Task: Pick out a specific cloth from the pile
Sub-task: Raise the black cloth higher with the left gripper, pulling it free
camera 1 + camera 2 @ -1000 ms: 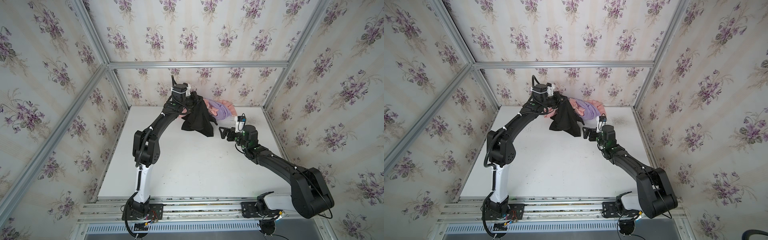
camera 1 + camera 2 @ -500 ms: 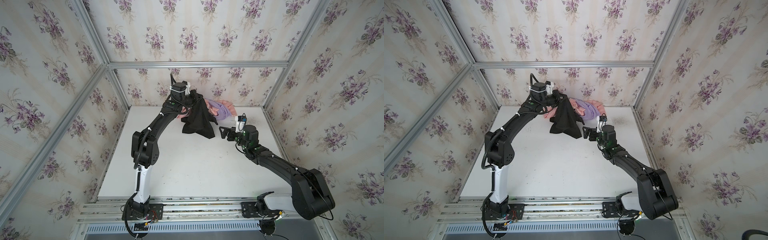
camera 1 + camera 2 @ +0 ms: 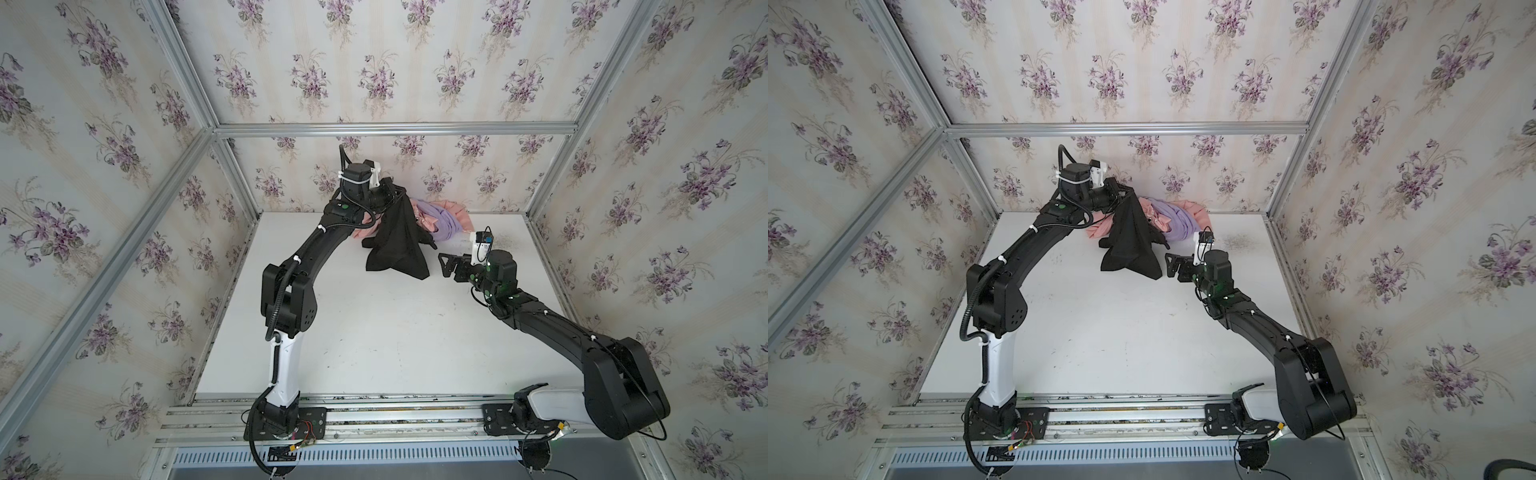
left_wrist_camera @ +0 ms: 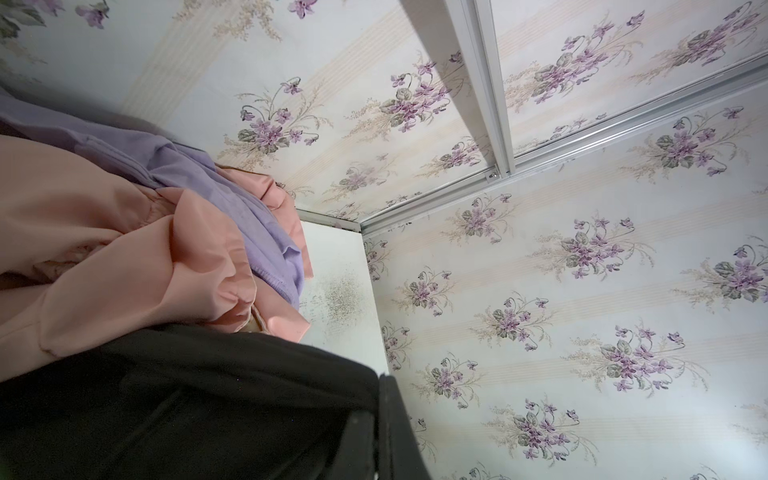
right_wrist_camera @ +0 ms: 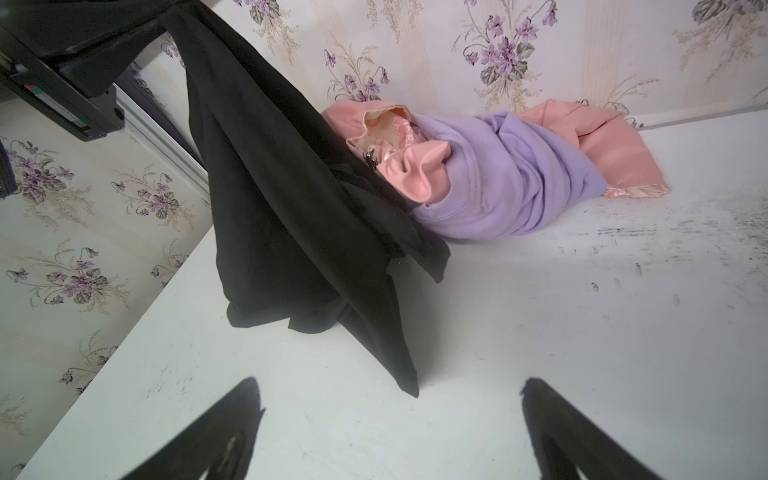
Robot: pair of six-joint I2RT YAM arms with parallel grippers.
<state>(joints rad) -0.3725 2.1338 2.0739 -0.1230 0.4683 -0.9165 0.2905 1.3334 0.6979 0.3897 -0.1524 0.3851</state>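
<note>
Now: L end effector [image 3: 395, 194] clamped on top of black cloth [image 3: 398, 245], holding it raised beside pile [image 3: 442, 217]; lift-out step, by my read.
Cloth loc: 12 o'clock end of surface [image 3: 374, 332], at pile's 9 o'clock; lower folds on surface, one fold touching lavender cloth [image 5: 511, 178].
Axis: long axis approx vertical, pinch up, hem flared down; sharpest corner aims at 5 o'clock.
R end effector [image 3: 444, 267]: jaws wide, empty, at hem's 3 o'clock.
Next: prob. more lift, then carry toward 6 o'clock, clear of pile.

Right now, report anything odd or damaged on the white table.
Dark speckled scuffing mars the white tabletop beside the pink-and-purple cloth pile. The plain black fabric cloth, hanging from the left gripper, trails onto the table.
</note>
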